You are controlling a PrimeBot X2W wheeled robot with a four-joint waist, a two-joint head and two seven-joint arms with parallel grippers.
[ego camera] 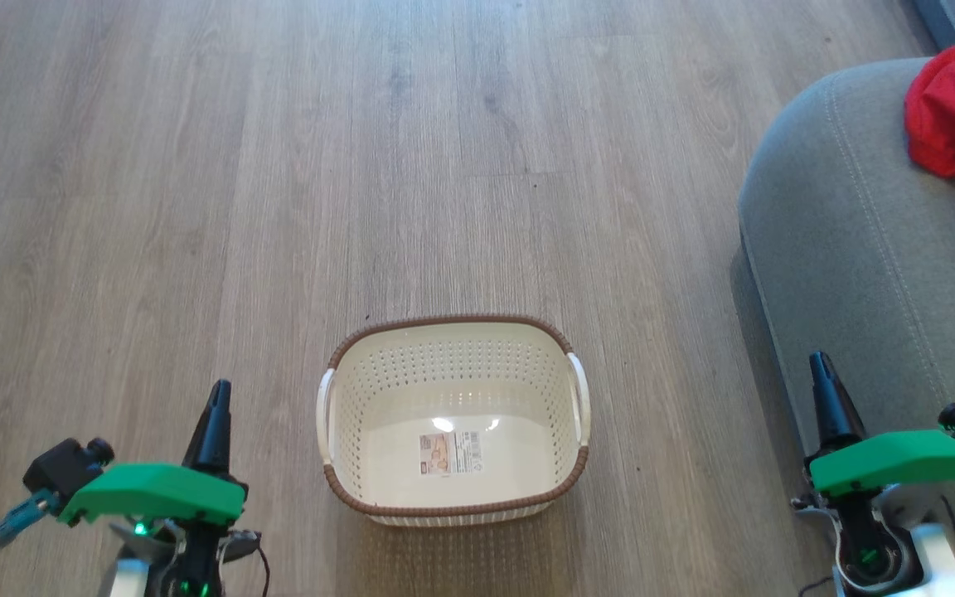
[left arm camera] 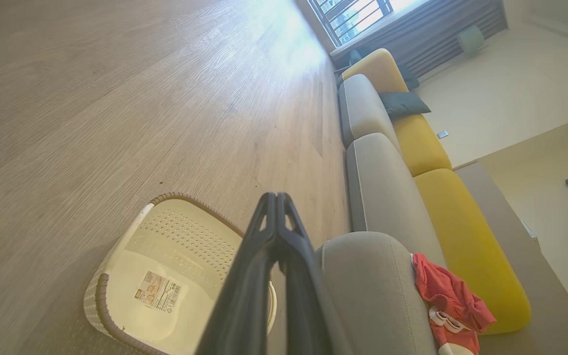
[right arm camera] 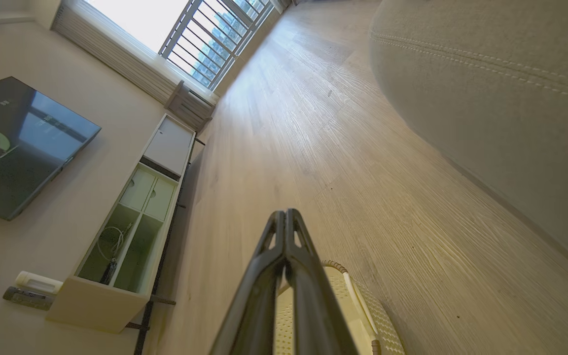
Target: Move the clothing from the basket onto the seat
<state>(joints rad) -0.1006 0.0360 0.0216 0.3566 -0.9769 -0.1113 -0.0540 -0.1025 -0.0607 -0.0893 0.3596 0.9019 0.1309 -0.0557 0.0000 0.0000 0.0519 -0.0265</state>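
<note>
The floor (ego camera: 196,207) is pale wood plank. The seat (ego camera: 842,249) takes up the right side, its rounded edge turned toward the basket. The basket (ego camera: 453,319) stands on the floor near the robot, between the two arms and apart from the seat. It holds nothing but a sticker (ego camera: 448,453) on its bottom. The clothing (ego camera: 954,108) lies bunched on the seat at the far right, so the task looks done.

The clothing seems soft, light and limp. It would sag and drape from any pinch, and it cannot break. If it needed shifting, a raised fold in the thick red part would be the better hold. The thin striped trim could slip out.

The left gripper (ego camera: 216,406) hangs at the near left of the basket. The right gripper (ego camera: 826,390) hangs at the near right, by the seat's edge. Both have their jaws pressed together, tips touching, and neither grips anything.
</note>
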